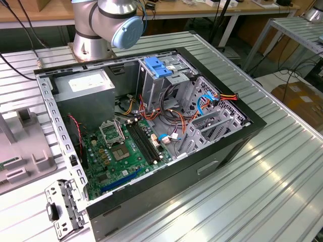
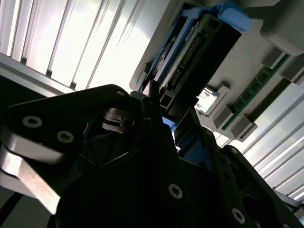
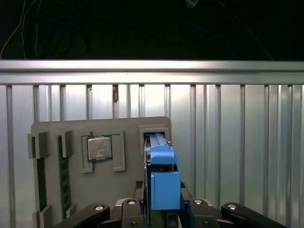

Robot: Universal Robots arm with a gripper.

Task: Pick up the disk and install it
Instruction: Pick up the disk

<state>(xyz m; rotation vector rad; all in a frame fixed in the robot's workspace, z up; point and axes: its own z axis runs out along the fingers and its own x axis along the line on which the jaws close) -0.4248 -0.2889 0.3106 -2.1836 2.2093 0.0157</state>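
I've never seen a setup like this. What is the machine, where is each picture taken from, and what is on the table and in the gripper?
The machine is one silver-and-blue robot arm standing on a ribbed aluminium table. The exterior view comes from a camera off the arm. It shows an open black desktop computer case lying on the table, with its green circuit board exposed.

Both wrist views come from cameras riding on the arm. They look at a grey plastic holder tray on the table. The tray carries a square silver processor chip, a green memory stick and the disk, a flat metal hard drive with light-blue side rails, standing on edge in its slot.

The black gripper is at the disk. I cannot tell whether it grips it.
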